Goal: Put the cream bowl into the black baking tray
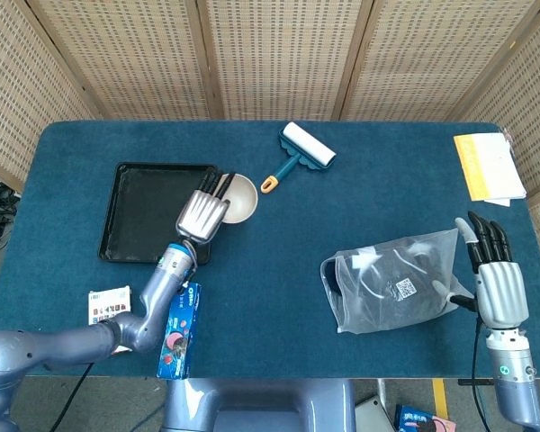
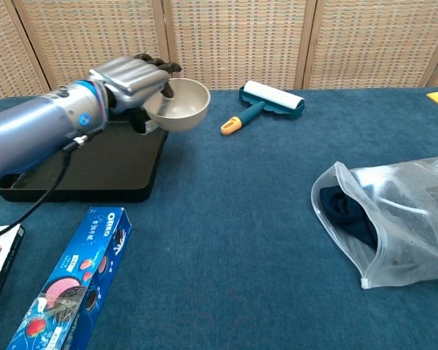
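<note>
My left hand (image 1: 202, 215) (image 2: 128, 80) grips the cream bowl (image 1: 238, 198) (image 2: 179, 105) by its near rim, fingers hooked over the edge. The bowl hangs in the air, upright, just past the right edge of the black baking tray (image 1: 148, 216) (image 2: 66, 164). The tray lies flat on the left side of the blue table with nothing in it. My right hand (image 1: 498, 280) stays at the table's right front edge, fingers straight and apart, holding nothing.
A teal lint roller (image 1: 299, 155) (image 2: 266, 101) lies to the right of the bowl. A clear bag with dark contents (image 1: 394, 279) (image 2: 390, 216) sits right of centre. A blue cookie box (image 1: 177, 328) (image 2: 69, 281) and a card pack (image 1: 109, 305) lie in front of the tray. A yellow booklet (image 1: 488, 166) is far right.
</note>
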Controlling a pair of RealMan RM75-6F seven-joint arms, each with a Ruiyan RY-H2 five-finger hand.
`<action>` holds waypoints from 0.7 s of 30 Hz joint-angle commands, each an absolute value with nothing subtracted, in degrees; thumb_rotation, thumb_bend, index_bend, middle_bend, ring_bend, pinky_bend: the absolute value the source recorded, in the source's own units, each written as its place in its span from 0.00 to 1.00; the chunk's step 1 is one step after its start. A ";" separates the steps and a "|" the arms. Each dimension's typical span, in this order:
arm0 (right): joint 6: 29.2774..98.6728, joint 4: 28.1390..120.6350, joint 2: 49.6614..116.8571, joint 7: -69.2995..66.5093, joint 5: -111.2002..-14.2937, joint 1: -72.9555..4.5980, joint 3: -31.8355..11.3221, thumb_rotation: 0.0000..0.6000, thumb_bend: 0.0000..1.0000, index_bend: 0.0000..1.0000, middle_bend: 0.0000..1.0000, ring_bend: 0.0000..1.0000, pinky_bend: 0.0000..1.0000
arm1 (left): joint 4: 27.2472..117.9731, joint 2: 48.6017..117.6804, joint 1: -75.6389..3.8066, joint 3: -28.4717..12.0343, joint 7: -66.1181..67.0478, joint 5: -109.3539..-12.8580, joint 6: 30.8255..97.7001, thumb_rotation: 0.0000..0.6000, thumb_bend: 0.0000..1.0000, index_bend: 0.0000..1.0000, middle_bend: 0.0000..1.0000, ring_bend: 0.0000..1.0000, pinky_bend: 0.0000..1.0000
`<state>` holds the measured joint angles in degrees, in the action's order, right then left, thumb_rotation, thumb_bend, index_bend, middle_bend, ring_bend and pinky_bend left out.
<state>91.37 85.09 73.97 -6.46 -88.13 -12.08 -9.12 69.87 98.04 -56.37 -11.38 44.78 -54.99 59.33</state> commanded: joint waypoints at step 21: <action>91.46 86.29 74.53 -3.86 -90.61 -12.06 -8.25 1.00 0.20 0.07 0.00 0.00 0.04 | 66.53 93.78 -45.53 -6.50 37.34 -55.41 58.90 1.00 0.37 0.47 0.00 0.00 0.00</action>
